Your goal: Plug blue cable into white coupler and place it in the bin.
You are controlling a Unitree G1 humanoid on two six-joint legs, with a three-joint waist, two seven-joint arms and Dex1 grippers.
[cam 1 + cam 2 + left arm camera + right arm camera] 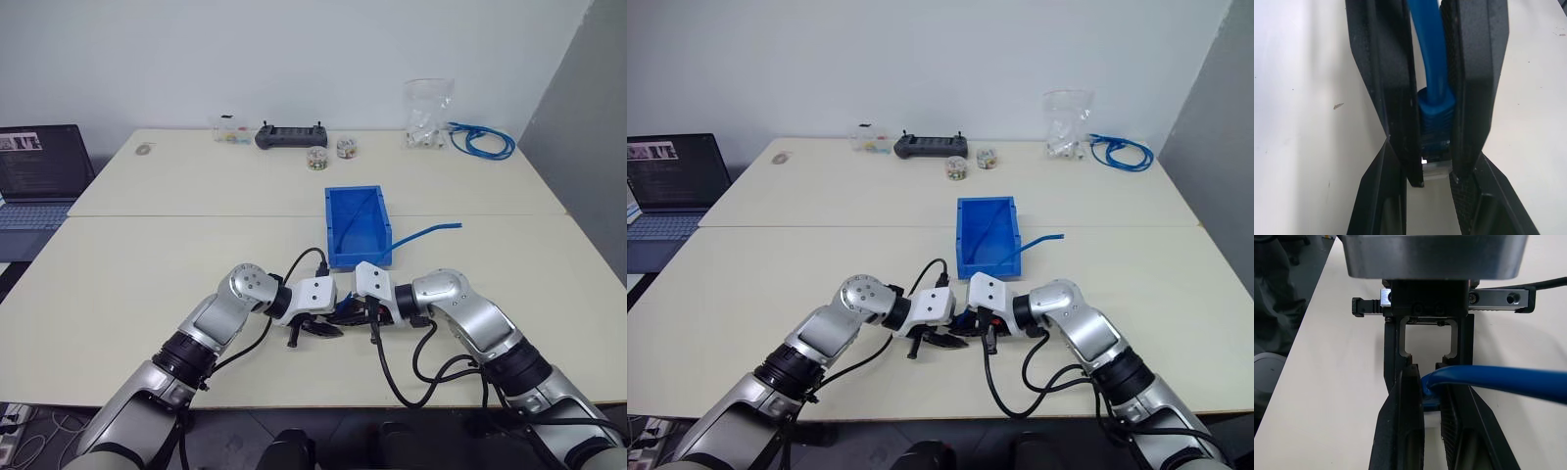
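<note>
The blue cable (1434, 98) plug sits pinched between the right gripper's closed fingers (1469, 88), white coupler hidden.

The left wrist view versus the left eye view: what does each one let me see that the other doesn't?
Left wrist view alone: the ribbed boot of the blue cable and its clear plug, pinched between the right gripper fingers, with a small white piece just past the plug, possibly the white coupler.

Left eye view alone: the bin beyond the hands, a laptop, a black controller, a coiled cable.

Both: the cable, the left gripper's shut jaws, the pale table.
</note>
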